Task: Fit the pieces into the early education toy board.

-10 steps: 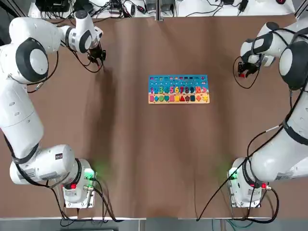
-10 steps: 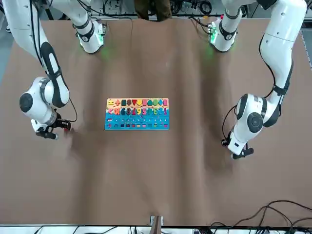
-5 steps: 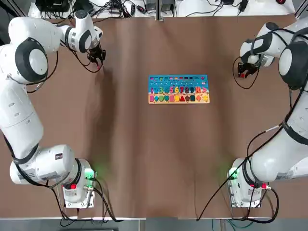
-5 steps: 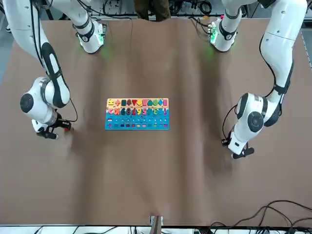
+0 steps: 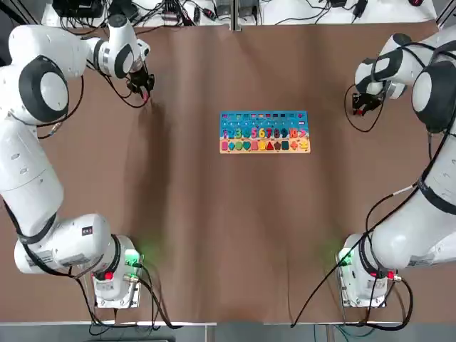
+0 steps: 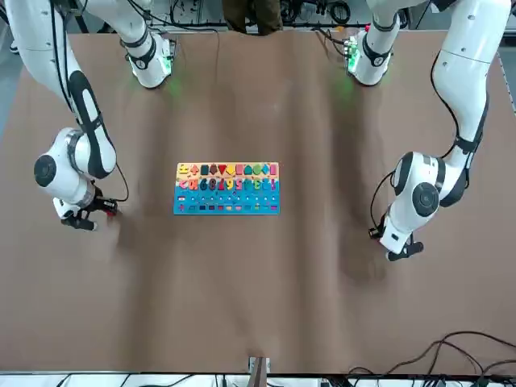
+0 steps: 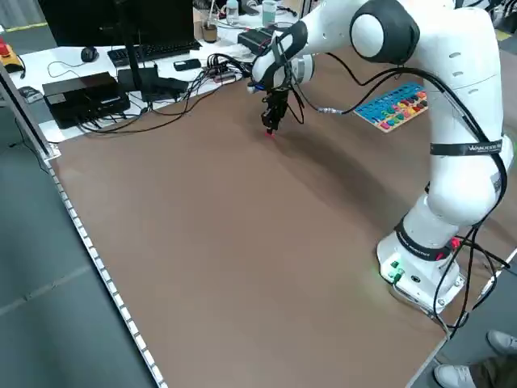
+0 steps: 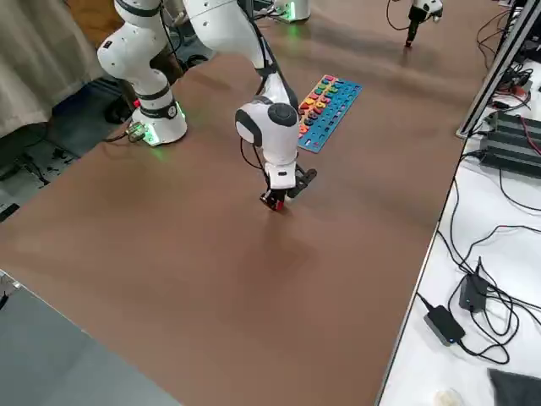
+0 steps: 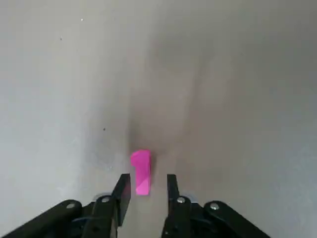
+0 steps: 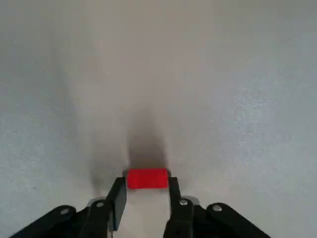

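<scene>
The early education toy board point(image 5: 264, 132) lies flat mid-table, its rows filled with coloured numbers and shapes; the front view also shows the board point(image 6: 227, 189). My left gripper point(image 5: 140, 84) hangs low at the far left of the table. In its wrist view a small pink piece point(image 9: 141, 171) lies between the fingers point(image 9: 123, 191), with a gap showing on one side, so my left gripper point(image 9: 146, 188) is open. My right gripper point(image 5: 360, 107) is low at the far right. Its jaws press both ends of a small red piece point(image 10: 147, 178).
Brown table cover spreads around the board on every side. Cables, a keyboard and boxes point(image 7: 89, 93) crowd the white bench past the table's far edge. Both arm bases point(image 5: 114, 281) stand at the near edge.
The right gripper's fingers have closed in onto the red piece. The left gripper has drifted slightly toward the left edge, its opening unchanged.
</scene>
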Controlling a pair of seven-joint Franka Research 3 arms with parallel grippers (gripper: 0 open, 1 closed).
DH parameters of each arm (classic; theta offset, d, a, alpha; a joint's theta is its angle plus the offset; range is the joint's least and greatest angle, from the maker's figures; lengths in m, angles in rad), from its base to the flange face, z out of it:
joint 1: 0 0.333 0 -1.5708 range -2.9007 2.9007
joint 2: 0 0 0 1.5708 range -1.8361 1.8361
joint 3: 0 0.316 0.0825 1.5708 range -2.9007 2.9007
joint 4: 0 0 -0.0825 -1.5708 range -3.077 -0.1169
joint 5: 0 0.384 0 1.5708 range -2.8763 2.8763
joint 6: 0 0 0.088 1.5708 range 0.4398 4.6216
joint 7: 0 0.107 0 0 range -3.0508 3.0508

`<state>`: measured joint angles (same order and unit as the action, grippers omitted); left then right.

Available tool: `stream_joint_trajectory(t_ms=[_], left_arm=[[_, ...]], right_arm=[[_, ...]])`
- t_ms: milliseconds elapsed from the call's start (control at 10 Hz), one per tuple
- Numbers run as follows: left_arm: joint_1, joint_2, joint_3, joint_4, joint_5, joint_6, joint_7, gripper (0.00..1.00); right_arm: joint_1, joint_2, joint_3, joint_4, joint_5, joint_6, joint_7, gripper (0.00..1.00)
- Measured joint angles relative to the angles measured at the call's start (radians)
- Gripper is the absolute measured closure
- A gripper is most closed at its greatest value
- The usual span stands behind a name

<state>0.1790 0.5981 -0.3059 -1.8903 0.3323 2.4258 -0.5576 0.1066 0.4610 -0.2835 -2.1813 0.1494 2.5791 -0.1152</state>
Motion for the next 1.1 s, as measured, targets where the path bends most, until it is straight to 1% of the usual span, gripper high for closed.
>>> stream_joint_trajectory(t_ms=[200,600,700,900,1100], left_arm=[[0.0,0.0,0.0,-0.009,0.0,-0.001,0.003,0.63],[0.01,0.0,0.001,-0.018,0.0,-0.001,0.003,0.64],[0.013,0.0,0.001,-0.018,0.0,-0.001,0.003,0.64],[0.014,0.0,0.0,-0.018,0.0,-0.001,0.004,0.64],[0.011,0.002,-0.001,-0.018,0.004,-0.001,0.004,0.65]], right_arm=[[0.0,0.001,0.0,0.0,0.0,0.0,0.0,0.63],[0.003,0.001,0.0,0.001,0.0,-0.001,0.0,0.64],[0.016,0.001,0.001,0.002,0.0,-0.001,0.0,0.64],[0.078,-0.006,0.003,0.008,0.009,-0.013,0.011,0.64],[0.17,-0.032,0.004,0.015,0.025,-0.059,0.043,0.64]])
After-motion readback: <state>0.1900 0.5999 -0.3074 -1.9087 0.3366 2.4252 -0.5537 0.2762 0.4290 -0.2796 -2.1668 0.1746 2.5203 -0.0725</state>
